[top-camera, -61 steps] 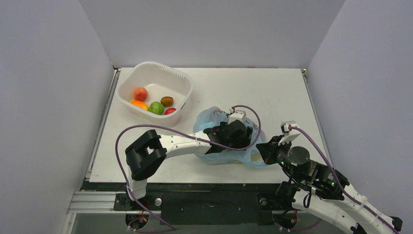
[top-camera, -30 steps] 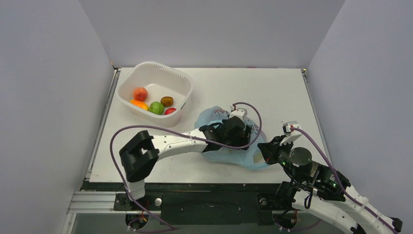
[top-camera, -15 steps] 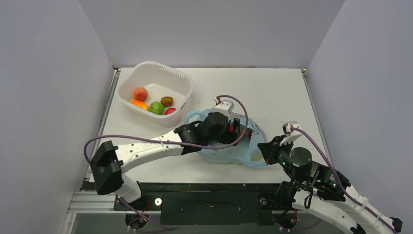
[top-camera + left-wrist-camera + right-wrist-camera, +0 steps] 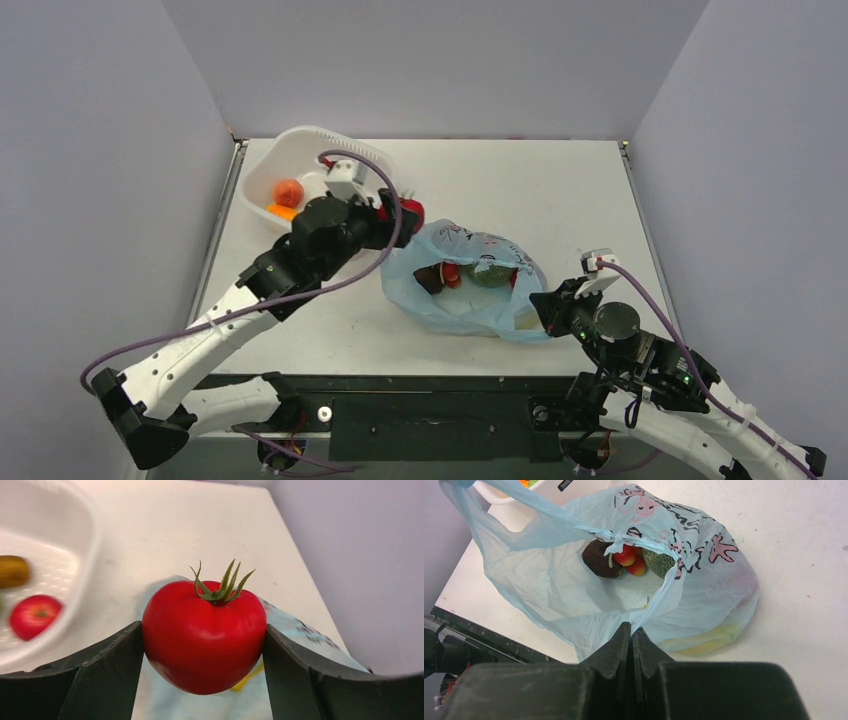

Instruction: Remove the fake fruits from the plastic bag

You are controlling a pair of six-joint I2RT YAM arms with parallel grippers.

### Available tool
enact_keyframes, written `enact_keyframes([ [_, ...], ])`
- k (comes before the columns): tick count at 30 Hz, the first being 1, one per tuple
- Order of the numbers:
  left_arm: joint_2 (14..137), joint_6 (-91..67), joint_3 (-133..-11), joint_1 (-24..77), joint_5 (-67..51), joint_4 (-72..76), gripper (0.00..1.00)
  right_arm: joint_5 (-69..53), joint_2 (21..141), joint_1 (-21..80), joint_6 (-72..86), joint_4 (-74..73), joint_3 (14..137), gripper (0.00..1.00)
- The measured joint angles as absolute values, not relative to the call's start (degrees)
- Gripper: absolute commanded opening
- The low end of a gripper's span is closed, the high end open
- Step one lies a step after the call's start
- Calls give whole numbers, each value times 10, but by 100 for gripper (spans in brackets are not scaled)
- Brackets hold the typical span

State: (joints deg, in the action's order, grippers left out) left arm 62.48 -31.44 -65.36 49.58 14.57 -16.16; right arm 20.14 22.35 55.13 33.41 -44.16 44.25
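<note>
Fake fruits [image 4: 626, 556] are seen lying inside the plastic bag [image 4: 704, 595], which is spread on the bench [image 4: 560, 190] with its mouth open towards the left arm. One red fruit [image 4: 205, 640], with a green star-shaped stalk pointing up, is already out of the bag. It is clamped between the widely spread fingers of the left tool [image 4: 402, 213] and held above the bench.

The white tub [image 4: 300, 130] lies just to the left of that tool and a little farther back, so a short carry leftwards over the near rim is judged to be what comes next. The left arm is much the nearer to the tub.

The right tool [image 4: 631, 630] is fully shut, and a fold of the bag's near edge is pinched in it. A dark oval piece, red-orange balls and a green ribbed gourd [image 4: 658, 562] are grouped at the far side of the bag. A yellow piece [image 4: 704, 642] shows through the film.

Pink and dark cartoon figures are printed on the bag; no words can be read. A dark sticker on the tub is cut off and illegible.
</note>
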Motion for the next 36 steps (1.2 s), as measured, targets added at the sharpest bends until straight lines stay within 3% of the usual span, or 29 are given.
enact_keyframes([
  [8, 711, -318, -721, 206, 119, -263, 0, 207, 223, 551, 334, -442, 442, 0],
  [13, 837, -319, -776, 129, 104, -291, 0, 211, 223, 551, 334, -442, 442, 0],
  [29, 1278, -328, -1117, 103, 79, -354, 0, 221, 223, 551, 335, -442, 442, 0],
  [36, 1318, -328, -1134, 116, 86, -366, 20, 223, 221, 551, 336, -442, 442, 0],
])
